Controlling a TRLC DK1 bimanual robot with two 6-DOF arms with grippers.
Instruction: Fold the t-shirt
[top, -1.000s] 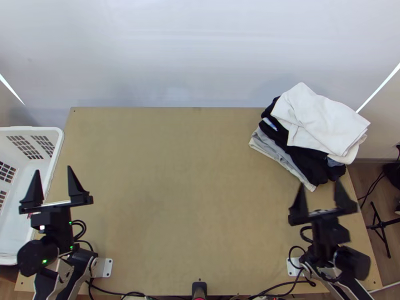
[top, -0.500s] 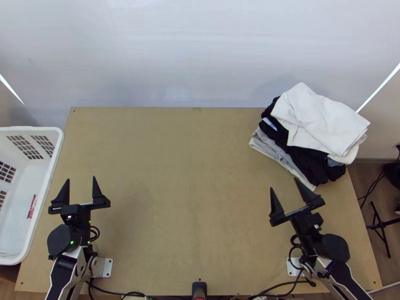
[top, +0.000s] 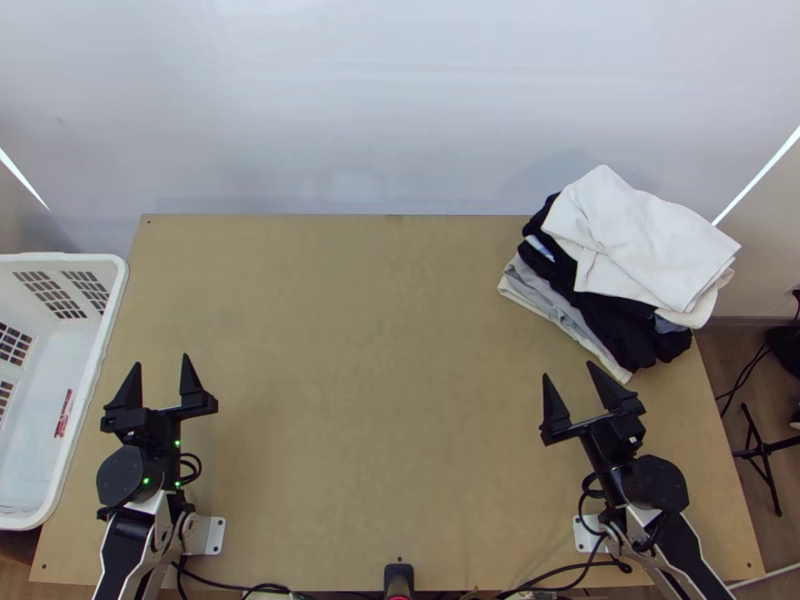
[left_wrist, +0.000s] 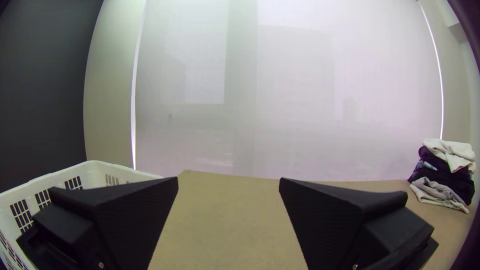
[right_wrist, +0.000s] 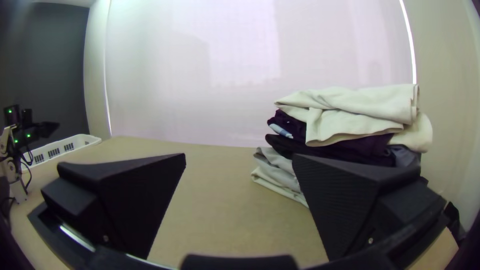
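My left gripper (top: 161, 368) stands open over the table's near left part, beside the basket, with nothing between its fingers. In the left wrist view, the left gripper (left_wrist: 228, 181) has its two fingers wide apart. My right gripper (top: 567, 371) is open at the near right, just short of the clothes pile and holding nothing. The right wrist view has the right gripper (right_wrist: 239, 156) with fingers spread. Folded garments are stacked at the far right, a white cloth (top: 635, 235) on top; whether one is the t-shirt I cannot tell.
The light table (top: 350, 380) lies between the arms. A white plastic basket (top: 100, 345) stands along its left edge. Under the white cloth are black clothes (top: 610, 325) and a grey one (top: 545, 295). Cables run along the near edge.
Over the past second my left gripper moved right, away from the basket, and slightly nearer. The right gripper shifted left and tilted leftward. The clothes pile stayed put.
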